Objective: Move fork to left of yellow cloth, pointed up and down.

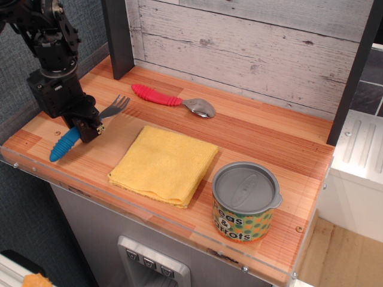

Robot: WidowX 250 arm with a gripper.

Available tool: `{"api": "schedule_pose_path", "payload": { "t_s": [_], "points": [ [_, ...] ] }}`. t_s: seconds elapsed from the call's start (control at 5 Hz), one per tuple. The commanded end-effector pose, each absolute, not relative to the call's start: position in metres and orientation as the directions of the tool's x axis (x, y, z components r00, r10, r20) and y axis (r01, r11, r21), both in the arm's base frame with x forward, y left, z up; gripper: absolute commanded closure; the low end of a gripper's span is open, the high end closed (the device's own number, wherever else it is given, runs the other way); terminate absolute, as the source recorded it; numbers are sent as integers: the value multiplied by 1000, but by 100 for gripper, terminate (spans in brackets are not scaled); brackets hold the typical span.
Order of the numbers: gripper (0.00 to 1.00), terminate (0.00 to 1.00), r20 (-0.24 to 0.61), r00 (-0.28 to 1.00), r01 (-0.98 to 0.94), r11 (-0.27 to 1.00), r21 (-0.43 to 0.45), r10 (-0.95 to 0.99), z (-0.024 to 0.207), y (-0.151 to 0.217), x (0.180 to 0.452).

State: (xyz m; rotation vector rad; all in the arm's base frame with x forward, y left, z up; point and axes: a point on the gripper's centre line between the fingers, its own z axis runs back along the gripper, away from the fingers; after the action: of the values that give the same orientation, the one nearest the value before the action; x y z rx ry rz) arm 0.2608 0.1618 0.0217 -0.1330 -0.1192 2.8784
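The fork has a ribbed bright-blue handle (64,144) and grey tines (116,106). It lies slanted at the table's left end, handle toward the front left, tines toward the back right. My gripper (90,128) is shut on the fork's middle and hides that part. The folded yellow cloth (164,164) lies flat to the right of the fork, a short gap away from the gripper.
A red-handled metal spoon (173,100) lies behind the cloth near the wooden back wall. A tin can of peas and carrots (245,201) stands at the front right. A dark post (117,36) rises at the back left. The table's front edge (149,218) has a clear lip.
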Motion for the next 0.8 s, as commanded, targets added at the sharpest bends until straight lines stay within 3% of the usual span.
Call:
{"api": "schedule_pose_path", "payload": {
  "t_s": [0.0,0.2,0.6],
  "points": [
    [100,0,-108,-948,-288,-950,-117,301,29,148,259],
    [0,0,-112,-937,-316,-941,-124,329,30,148,259],
    [0,0,-135,-935,-311,-941,-130,328,44,148,260]
  ]
}}
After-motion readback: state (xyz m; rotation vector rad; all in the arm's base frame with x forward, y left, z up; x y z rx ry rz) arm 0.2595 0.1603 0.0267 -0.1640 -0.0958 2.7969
